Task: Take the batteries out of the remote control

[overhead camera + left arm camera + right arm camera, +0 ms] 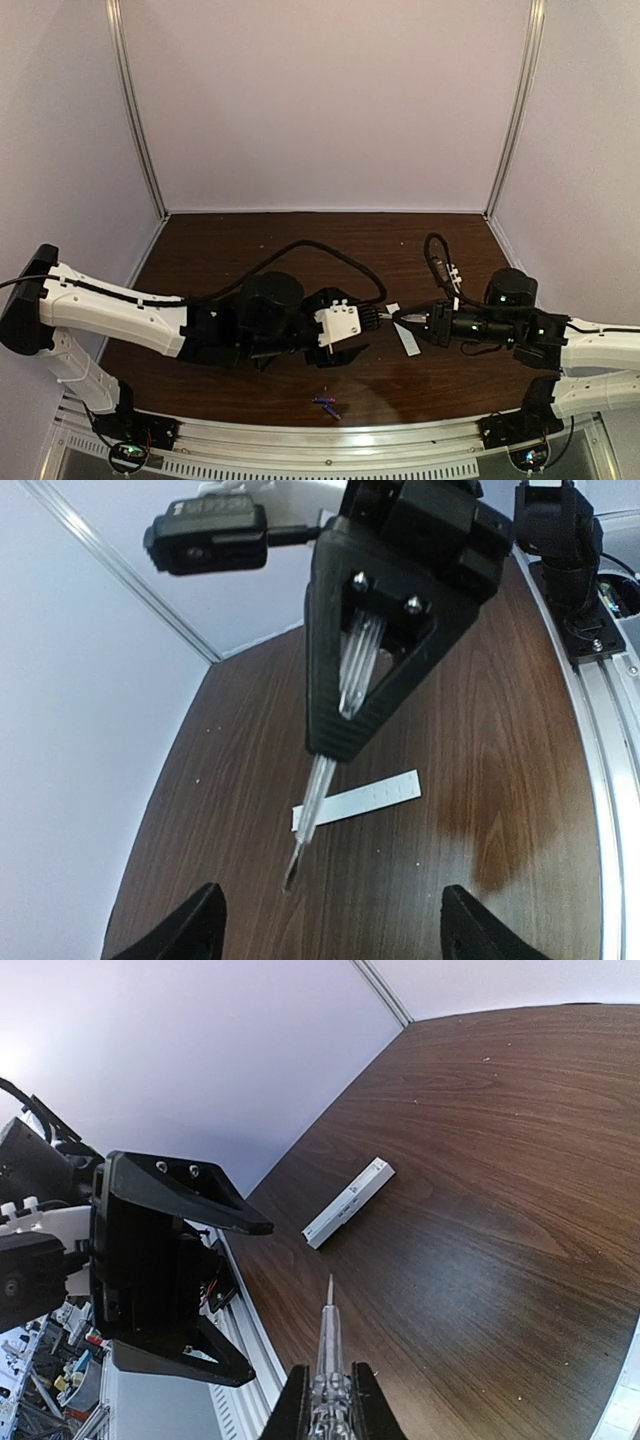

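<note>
The white remote control (409, 341) lies flat on the brown table, partly under my two grippers; it also shows in the left wrist view (372, 797) and the right wrist view (348, 1203). The two blue-purple batteries (326, 405) lie loose on the table near its front edge, apart from the remote. My right gripper (405, 322) (327, 1392) is shut on a clear-handled screwdriver (313, 802) (329, 1335), whose tip points sideways toward the left gripper, well above the table. My left gripper (368, 330) (335, 935) is wide open and empty, facing the right gripper.
A black cable (330, 250) loops over the table behind the left gripper. A metal rail (330, 435) runs along the near edge. Pale walls enclose the table on three sides.
</note>
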### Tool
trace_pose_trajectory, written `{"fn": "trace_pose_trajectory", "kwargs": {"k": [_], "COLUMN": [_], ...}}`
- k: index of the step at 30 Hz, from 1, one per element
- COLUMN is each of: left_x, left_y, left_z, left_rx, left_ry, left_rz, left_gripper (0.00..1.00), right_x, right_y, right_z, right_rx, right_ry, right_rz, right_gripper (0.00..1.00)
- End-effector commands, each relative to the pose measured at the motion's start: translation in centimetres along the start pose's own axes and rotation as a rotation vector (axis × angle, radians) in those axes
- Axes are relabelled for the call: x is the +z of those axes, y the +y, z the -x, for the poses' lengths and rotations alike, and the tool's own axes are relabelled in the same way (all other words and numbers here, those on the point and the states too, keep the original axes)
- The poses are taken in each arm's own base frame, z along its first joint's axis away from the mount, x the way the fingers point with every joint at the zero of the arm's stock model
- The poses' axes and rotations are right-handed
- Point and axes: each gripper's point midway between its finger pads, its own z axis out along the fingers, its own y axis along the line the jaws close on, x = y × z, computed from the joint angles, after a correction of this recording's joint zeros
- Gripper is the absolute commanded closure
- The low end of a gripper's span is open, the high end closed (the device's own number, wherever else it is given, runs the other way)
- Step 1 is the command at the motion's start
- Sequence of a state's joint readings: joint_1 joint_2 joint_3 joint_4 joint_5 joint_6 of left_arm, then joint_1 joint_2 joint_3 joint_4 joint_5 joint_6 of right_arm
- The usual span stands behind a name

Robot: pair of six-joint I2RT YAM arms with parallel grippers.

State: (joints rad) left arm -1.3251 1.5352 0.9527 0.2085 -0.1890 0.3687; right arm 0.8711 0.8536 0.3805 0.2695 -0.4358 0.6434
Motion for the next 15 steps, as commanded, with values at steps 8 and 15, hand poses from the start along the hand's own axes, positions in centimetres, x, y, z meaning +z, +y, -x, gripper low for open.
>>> {"fn": "trace_pose_trajectory", "kwargs": {"k": [8, 15], "left_x": [2.7, 3.5], "left_y": [-0.9, -1.1], "left_z": [2.1, 2.0], "left_rx": [0.111, 0.125], "left_ry": [-0.020, -0.002], "left_rz": [-0.070, -0.080], "left_gripper": [0.40, 0.53], "right_x": [1.0, 1.3], "right_y": [2.5, 2.7], "right_z": [-0.4, -0.8], "right_rx": [-0.032, -0.040], "right_ry": [0.041, 0.061], "right_rz": [0.091, 0.094], "right_gripper": [1.00, 1.00]}}
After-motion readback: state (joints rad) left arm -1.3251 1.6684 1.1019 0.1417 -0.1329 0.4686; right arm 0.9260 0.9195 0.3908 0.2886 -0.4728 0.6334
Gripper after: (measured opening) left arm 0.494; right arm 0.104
